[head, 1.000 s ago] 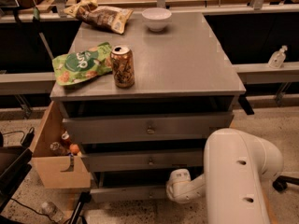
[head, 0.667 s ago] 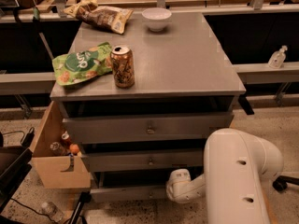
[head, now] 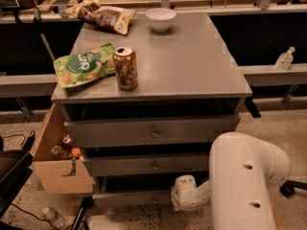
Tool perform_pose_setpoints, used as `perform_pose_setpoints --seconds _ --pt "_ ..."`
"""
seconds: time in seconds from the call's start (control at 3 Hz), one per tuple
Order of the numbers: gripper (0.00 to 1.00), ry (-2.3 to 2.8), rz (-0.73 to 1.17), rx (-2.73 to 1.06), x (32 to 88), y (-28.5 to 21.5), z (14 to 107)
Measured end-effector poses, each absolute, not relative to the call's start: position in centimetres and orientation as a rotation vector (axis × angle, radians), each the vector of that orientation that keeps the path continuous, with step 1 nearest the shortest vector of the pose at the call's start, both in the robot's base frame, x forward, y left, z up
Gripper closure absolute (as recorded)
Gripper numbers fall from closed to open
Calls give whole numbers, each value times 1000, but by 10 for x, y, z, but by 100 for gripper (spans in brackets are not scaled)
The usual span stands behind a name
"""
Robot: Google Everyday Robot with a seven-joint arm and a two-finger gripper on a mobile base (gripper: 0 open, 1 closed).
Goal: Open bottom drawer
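Note:
The grey cabinet has three drawer fronts stacked below its top. The bottom drawer is the lowest and slimmest grey front, just above the floor. My white arm comes in from the lower right and bends left toward that drawer. The gripper is at the arm's end, right against the bottom drawer's front near its middle. The arm's wrist does not cover the drawer's small knob, which I can make out just left of the gripper. The top drawer and the middle drawer each show a small centre knob.
On the cabinet top lie a soda can, a green snack bag, a brown snack bag and a white bowl. An open cardboard box stands at the cabinet's left. A plastic bottle lies on the floor.

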State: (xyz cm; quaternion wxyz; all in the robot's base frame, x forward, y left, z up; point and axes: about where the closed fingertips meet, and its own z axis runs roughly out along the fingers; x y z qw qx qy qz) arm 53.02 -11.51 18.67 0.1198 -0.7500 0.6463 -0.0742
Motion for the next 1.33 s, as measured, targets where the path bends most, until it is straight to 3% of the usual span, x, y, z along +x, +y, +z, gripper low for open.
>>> perform_pose_setpoints --seconds 0.33,1.0,1.33 --pt "0 1889 -215 -2192 529 -115 186" --pt "0 1888 -350 -2146 512 -125 243" --pt "25 1911 -503 -2088 499 -134 303"
